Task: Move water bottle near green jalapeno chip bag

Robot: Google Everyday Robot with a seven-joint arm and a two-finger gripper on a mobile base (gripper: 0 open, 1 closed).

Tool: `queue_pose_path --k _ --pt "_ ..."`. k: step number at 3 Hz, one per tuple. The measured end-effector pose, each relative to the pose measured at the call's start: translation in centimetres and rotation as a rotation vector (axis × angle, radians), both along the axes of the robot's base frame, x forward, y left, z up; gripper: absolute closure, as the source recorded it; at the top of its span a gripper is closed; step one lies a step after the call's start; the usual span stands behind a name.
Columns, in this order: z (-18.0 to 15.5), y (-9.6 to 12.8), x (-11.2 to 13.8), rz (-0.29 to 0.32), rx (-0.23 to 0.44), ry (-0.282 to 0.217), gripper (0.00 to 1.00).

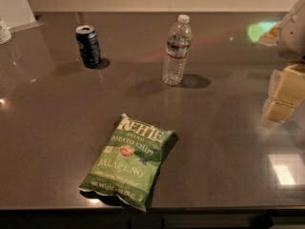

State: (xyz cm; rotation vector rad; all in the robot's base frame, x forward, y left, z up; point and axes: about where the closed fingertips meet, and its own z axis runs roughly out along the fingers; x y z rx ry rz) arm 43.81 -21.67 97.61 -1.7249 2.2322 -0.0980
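Step, as judged: reach; bottle [177,51] not yet gripped. Bottle upright on surface [228,142], beyond bag [127,159], well apart; long axis vertical, cap up. Pincer [285,93] far right of bag; fingers apart. Next likely: side approach, grip bottle mid-body, carry toward bag.

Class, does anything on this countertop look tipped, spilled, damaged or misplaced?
Nothing stands out. The clear plastic water bottle and dark soda can stand upright; the green jalapeno chip bag lies intact; the gripper hovers at the right edge.
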Motion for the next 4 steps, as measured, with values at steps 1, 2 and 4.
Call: queue_pose_path --k 1,2,4 --pt "0.0 0.0 0.0 0.0 0.0 -0.001 0.0" --pt "0.0 0.0 1.7 -0.024 0.024 -0.025 0.0" --pt "0.2 -0.2 7.3 -0.084 0.124 -0.092 0.0"
